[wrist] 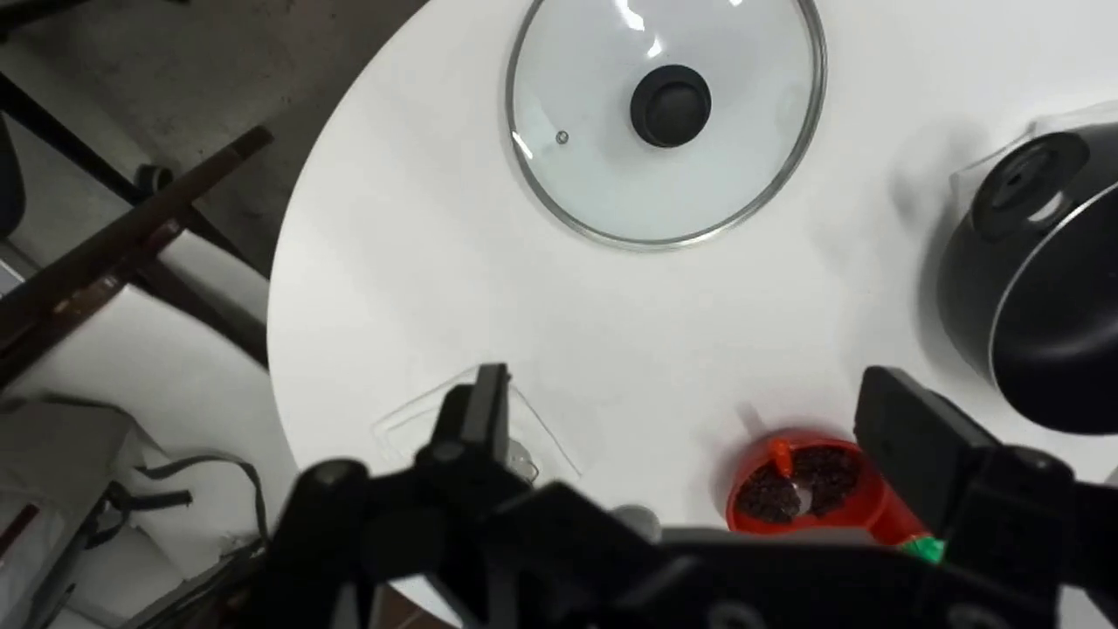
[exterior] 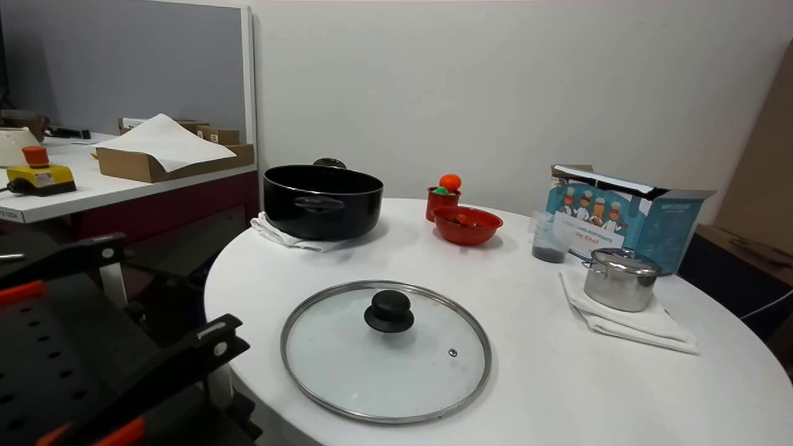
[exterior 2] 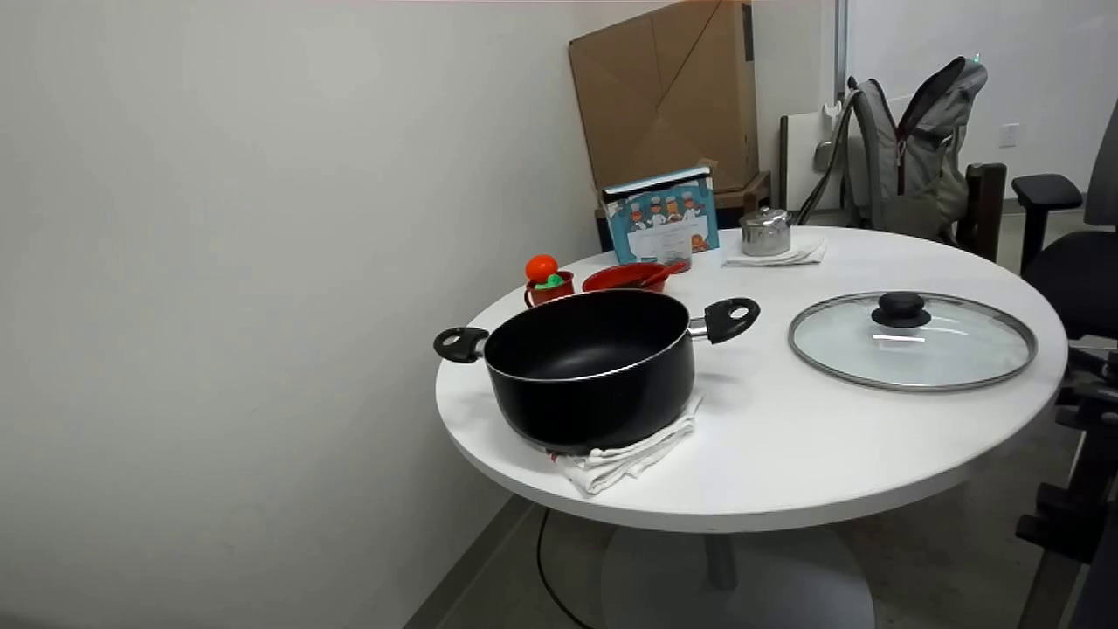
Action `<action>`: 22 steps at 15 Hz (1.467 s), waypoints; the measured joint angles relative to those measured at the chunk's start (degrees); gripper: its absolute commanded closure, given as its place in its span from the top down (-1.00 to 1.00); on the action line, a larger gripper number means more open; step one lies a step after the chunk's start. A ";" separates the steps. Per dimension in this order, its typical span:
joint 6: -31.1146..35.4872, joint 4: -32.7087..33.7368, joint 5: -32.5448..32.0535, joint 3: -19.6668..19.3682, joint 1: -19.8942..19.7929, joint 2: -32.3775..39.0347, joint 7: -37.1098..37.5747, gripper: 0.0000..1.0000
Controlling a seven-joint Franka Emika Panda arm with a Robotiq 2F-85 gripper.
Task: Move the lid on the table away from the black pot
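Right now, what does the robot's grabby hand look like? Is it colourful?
Not very! The gripper looks black, with two chunky, blocky fingers and roundish joints. It's dark and blurry up close, so I can't make out any cables or markings. I can't clearly see the arm.

In the wrist view, bright glare streaks the lid (wrist: 668,122) above the blurred jaws; soft shadow edges the pot (wrist: 1039,288) to their upper right.
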 measured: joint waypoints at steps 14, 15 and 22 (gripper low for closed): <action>17.74 -6.46 -6.56 9.24 1.00 20.02 7.76 1.00; 19.93 -7.27 -7.35 9.90 1.26 21.41 8.52 1.00; 26.65 -6.56 -6.39 10.75 3.64 31.65 9.18 1.00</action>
